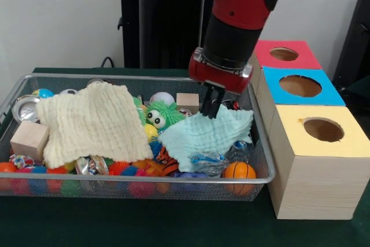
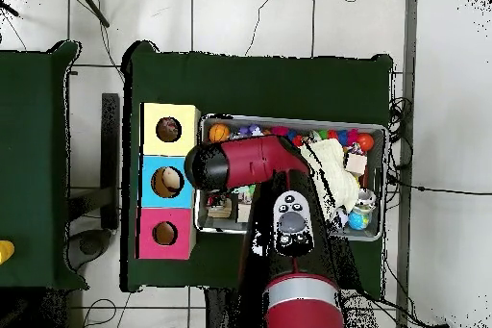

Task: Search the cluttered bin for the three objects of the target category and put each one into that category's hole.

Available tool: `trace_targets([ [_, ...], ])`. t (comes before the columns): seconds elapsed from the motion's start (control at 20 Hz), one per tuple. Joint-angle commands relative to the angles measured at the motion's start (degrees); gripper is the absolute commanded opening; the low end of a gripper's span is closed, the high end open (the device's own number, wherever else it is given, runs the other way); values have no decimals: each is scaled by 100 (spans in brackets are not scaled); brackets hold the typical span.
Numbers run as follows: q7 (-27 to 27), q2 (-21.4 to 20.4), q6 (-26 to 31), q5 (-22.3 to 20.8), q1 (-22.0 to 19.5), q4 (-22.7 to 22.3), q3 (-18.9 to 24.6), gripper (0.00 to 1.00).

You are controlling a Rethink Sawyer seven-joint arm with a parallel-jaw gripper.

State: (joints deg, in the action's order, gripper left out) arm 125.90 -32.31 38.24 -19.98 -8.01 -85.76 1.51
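I see end effector [image 1: 212, 110] at far edge of light blue cloth [image 1: 205, 135] in wire bin [image 1: 261, 143], fingers narrow, pinching cloth; cream cloth [image 1: 92, 122] lies close by, toward bin's other side.

Front and overhead, shared bin [image 1: 263, 160]

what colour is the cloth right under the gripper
Light blue cloth, below the gripper; clearest in the front view.
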Motion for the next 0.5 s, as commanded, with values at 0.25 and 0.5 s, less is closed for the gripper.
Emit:
trace_targets([
  [0.25,-2213,119,-209,-1090,-796,-302,1192,100],
  [0.5,-2671,-125,409,-961,-1259,-141,1585,100],
])
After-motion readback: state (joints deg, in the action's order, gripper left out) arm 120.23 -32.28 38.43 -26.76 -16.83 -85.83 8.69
